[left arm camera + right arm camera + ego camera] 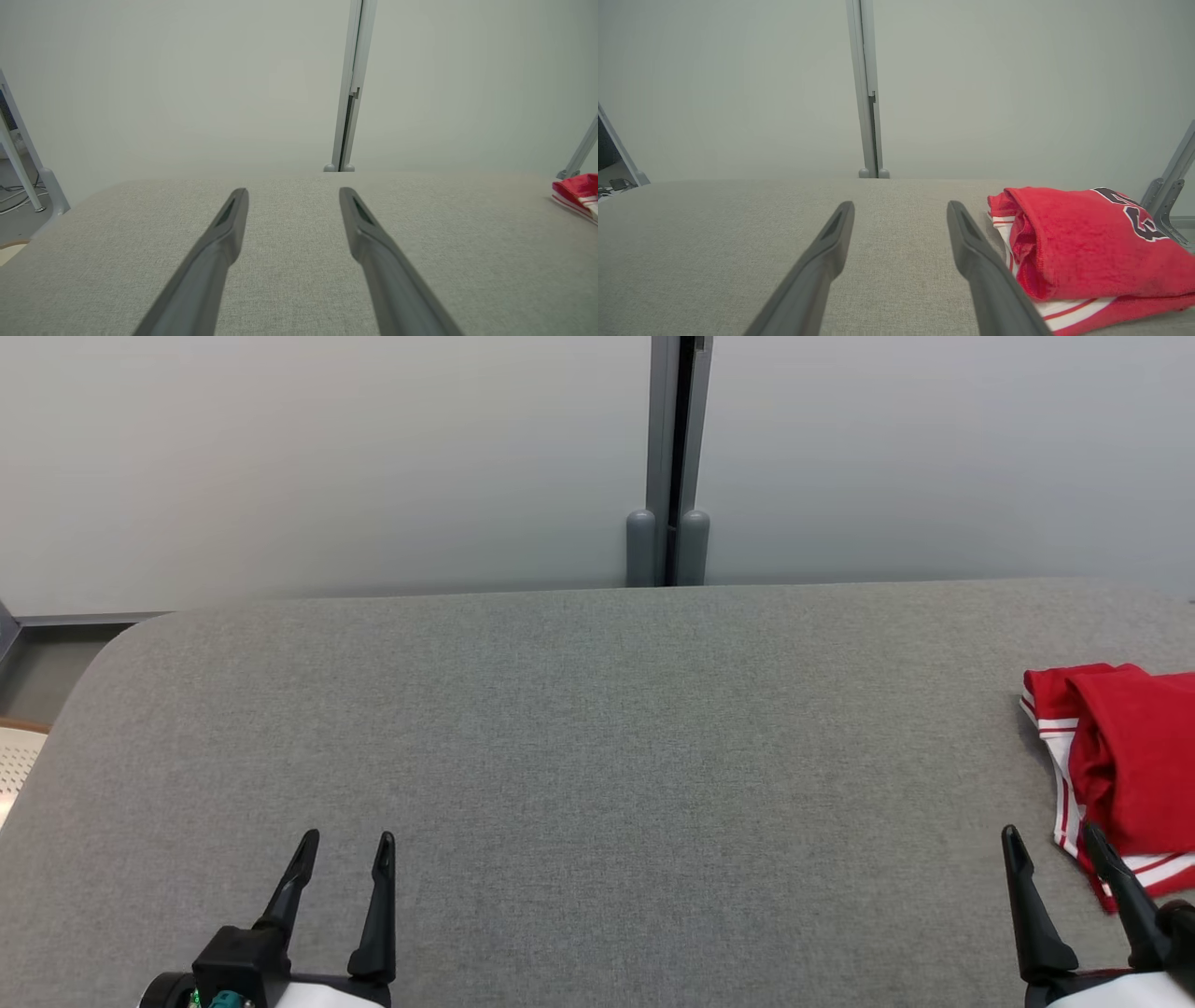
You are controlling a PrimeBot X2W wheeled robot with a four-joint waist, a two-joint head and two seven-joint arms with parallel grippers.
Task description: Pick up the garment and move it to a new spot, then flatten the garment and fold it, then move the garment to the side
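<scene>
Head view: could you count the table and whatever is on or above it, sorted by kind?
Red cloth garment with white stripes: 1
Long dark left fingers, spread open: 2
Long dark right fingers, spread open: 2
Grey fabric-covered table: 1
Total: 6

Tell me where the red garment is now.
The red garment lies on the grey table at the right edge of the head view, just right of the right gripper.

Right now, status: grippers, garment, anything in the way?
Left gripper open, empty. Right gripper open, empty, beside garment. Garment folded at table's right side. Nothing seen in the way.
</scene>
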